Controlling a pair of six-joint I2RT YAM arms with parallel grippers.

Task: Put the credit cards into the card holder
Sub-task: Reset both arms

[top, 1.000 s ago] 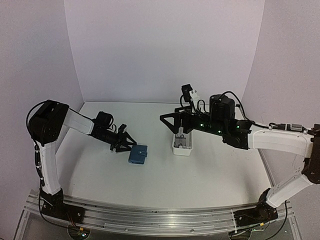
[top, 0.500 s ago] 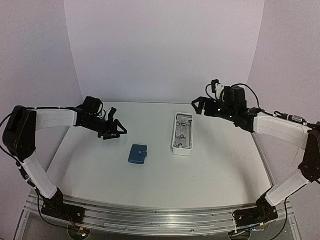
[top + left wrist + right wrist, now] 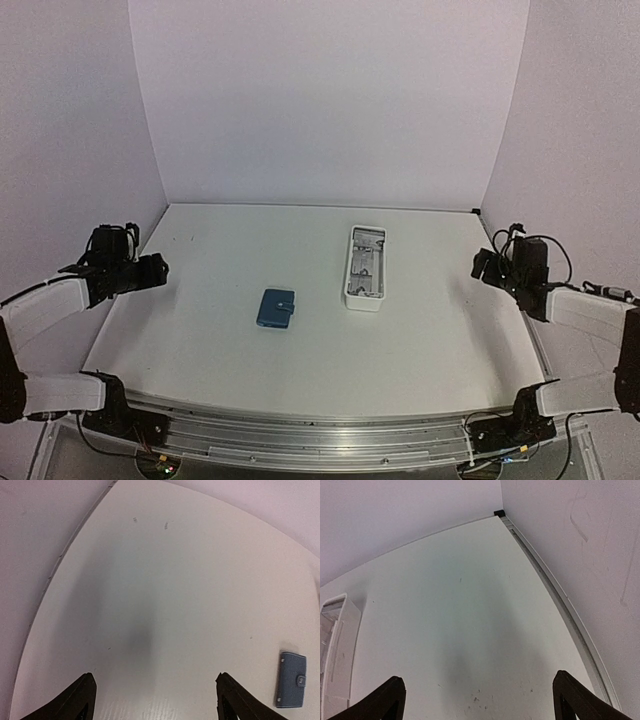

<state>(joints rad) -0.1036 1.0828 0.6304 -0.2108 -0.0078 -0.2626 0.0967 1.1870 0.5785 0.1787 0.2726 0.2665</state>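
Blue and folded shut, the card holder (image 3: 275,309) lies flat near the middle of the tabletop (image 3: 220,360). Its snap tab (image 3: 301,679) looks fastened. It sits just left of the white tray (image 3: 365,300) without touching it. My left gripper (image 3: 155,676) hangs at the left edge, and my right gripper (image 3: 477,676) at the right edge. Both have their jaws spread wide and hold nothing, well apart from everything I need.

The credit cards are my first worry. I can't pick them out for certain. Some pale shapes rest inside the tray, but they are too small to name, so I could reach for the wrong thing.

The holder must be opened before any card can go in. It looks light, so a one-sided pull on the tab would probably drag it across the smooth tabletop rather than unsnap it. One gripper should pin it while the other lifts. Thin cards lying flat give my fingers little edge to catch. A grasp could skid off them or push one against the tray wall.
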